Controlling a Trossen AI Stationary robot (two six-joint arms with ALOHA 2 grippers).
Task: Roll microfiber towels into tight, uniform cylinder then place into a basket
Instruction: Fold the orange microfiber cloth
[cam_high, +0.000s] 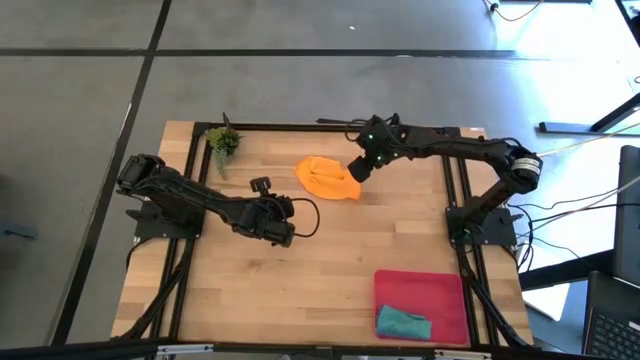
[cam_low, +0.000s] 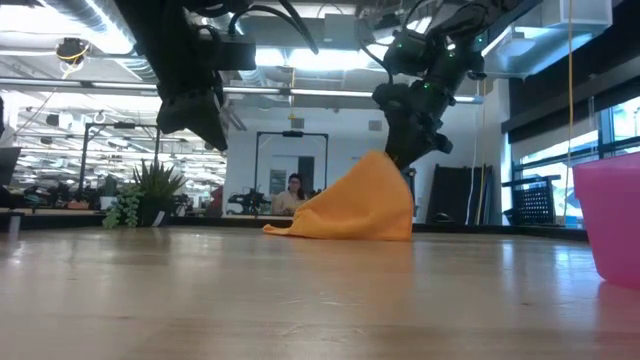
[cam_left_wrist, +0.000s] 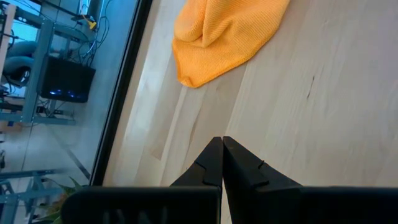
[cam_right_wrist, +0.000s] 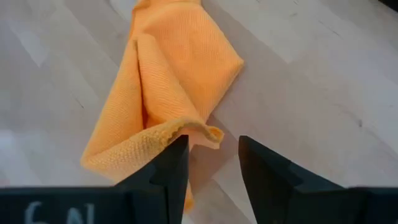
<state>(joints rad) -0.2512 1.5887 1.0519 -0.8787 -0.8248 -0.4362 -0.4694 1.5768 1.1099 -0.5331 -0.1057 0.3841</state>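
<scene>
This is a robotics lab set in a big open-plan office. A butcher-block table (cam_high: 330, 250) stands on a polished concrete floor (cam_high: 300, 90), with black metal framing (cam_high: 190, 240) and loose cables (cam_high: 570, 215) running off it. Beyond the tabletop, ceiling ducts (cam_low: 60, 50), strip lights, glass partitions (cam_low: 290, 165), potted plants (cam_low: 150, 195) and a person (cam_low: 295, 192) seated at a desk fill the room.

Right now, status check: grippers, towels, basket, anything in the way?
Left gripper shut, idle mid-table. Right gripper open at orange towel edge, towel unrolled. Teal towel in basket. Nothing blocking.
</scene>
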